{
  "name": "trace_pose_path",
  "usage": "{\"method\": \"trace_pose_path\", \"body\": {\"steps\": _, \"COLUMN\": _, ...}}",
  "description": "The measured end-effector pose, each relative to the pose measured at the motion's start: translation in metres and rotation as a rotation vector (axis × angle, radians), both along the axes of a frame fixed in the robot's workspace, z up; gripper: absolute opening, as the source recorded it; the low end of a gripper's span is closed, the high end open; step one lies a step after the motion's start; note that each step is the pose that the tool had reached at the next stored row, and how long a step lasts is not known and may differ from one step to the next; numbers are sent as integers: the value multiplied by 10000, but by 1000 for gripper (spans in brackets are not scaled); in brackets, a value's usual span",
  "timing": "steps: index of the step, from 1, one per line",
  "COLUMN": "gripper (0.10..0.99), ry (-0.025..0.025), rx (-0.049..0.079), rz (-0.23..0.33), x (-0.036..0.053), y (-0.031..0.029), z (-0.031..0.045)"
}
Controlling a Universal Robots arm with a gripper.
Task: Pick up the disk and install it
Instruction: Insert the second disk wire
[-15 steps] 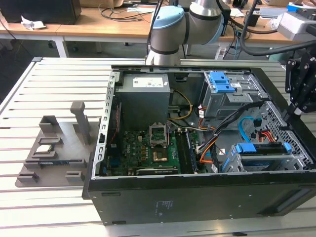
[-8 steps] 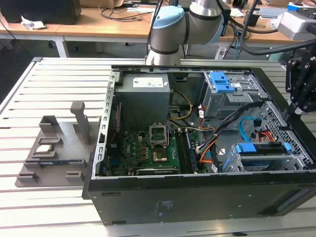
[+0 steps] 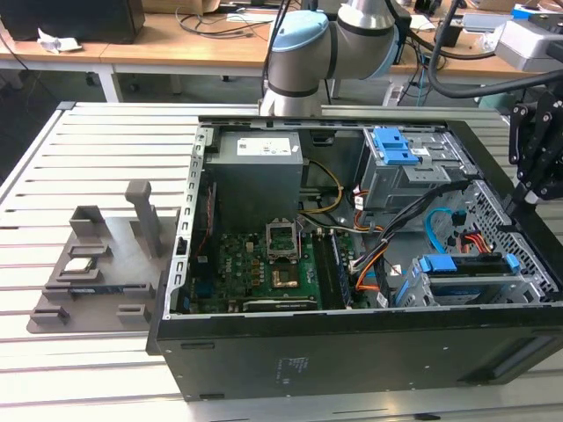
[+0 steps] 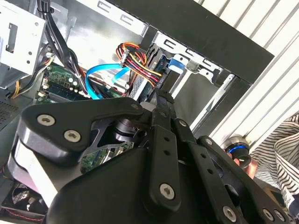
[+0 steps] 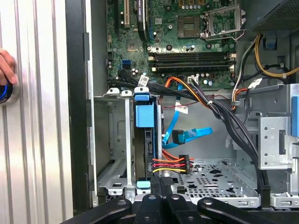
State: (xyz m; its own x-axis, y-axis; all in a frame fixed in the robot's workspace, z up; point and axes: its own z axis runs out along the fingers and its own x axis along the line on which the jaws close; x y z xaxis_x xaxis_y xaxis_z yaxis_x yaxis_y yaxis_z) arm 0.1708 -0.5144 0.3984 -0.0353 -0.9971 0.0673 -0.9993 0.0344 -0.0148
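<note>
While the gripper [image 3: 527,193] hangs over the right edge of the open computer case [image 3: 290,365] in the exterior view, the disk [image 3: 466,264] sits in the drive cage [image 3: 528,294] at the lower right of that frame, standing on its long edge between the cage's metal walls. By the look of it the pick-up is done and the disk is slotted in; whether it is pushed fully home cannot be told.

In both wrist views the gripper's fingers [image 5: 156,183] are pressed together and carry nothing. Their tips are well above the disk [image 5: 144,116] and the red, yellow and black power cable [image 5: 170,164]. They do not touch the disk.

The disk shows mostly as a thin dark slab edged with a bright blue plastic rail, a blue tab standing at its near end; its label is hidden. A light blue data cable [image 5: 187,136] loops loose beside it, and from these pictures it does not appear plugged into the disk. Beyond lies the green motherboard [image 3: 264,259].

A person's hand [image 5: 5,66] rests on a round blue-ringed button outside the case.
</note>
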Motion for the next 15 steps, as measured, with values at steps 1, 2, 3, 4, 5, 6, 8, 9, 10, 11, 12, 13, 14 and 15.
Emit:
{"method": "trace_pose_path", "body": {"steps": 1, "gripper": 106, "ry": 1, "rx": 0, "rz": 0, "x": -39, "y": 7, "z": 0}}
{"method": "trace_pose_path", "body": {"steps": 2, "gripper": 106, "ry": 0, "rx": -2, "rz": 1, "x": -82, "y": 25, "z": -1}}
{"method": "trace_pose_path", "body": {"steps": 3, "gripper": 106, "ry": 0, "rx": 1, "rz": 0, "x": -121, "y": 51, "z": -4}}
{"method": "trace_pose_path", "body": {"steps": 4, "gripper": 106, "ry": 0, "rx": 2, "rz": 1, "x": -168, "y": 72, "z": -7}}
{"method": "trace_pose_path", "body": {"steps": 5, "gripper": 106, "ry": 0, "rx": -1, "rz": 0, "x": -228, "y": 90, "z": -17}}
{"method": "trace_pose_path", "body": {"steps": 6, "gripper": 106, "ry": 0, "rx": 0, "rz": -1, "x": -272, "y": 103, "z": -37}}
{"method": "trace_pose_path", "body": {"steps": 8, "gripper": 106, "ry": 1, "rx": -1, "rz": 0, "x": -332, "y": 133, "z": -76}}
{"method": "trace_pose_path", "body": {"steps": 9, "gripper": 106, "ry": 0, "rx": -1, "rz": 0, "x": -348, "y": 152, "z": -91}}
{"method": "trace_pose_path", "body": {"steps": 10, "gripper": 106, "ry": 0, "rx": 1, "rz": 0, "x": -364, "y": 175, "z": -104}}
{"method": "trace_pose_path", "body": {"steps": 11, "gripper": 106, "ry": 0, "rx": 0, "rz": 0, "x": -400, "y": 201, "z": -122}}
{"method": "trace_pose_path", "body": {"steps": 12, "gripper": 106, "ry": 0, "rx": 2, "rz": -1, "x": -409, "y": 203, "z": -127}}
{"method": "trace_pose_path", "body": {"steps": 13, "gripper": 106, "ry": 0, "rx": 1, "rz": -1, "x": -409, "y": 203, "z": -127}}
{"method": "trace_pose_path", "body": {"steps": 14, "gripper": 106, "ry": 0, "rx": 0, "rz": 1, "x": -409, "y": 203, "z": -127}}
{"method": "trace_pose_path", "body": {"steps": 15, "gripper": 106, "ry": 0, "rx": 0, "rz": 1, "x": -409, "y": 204, "z": -127}}
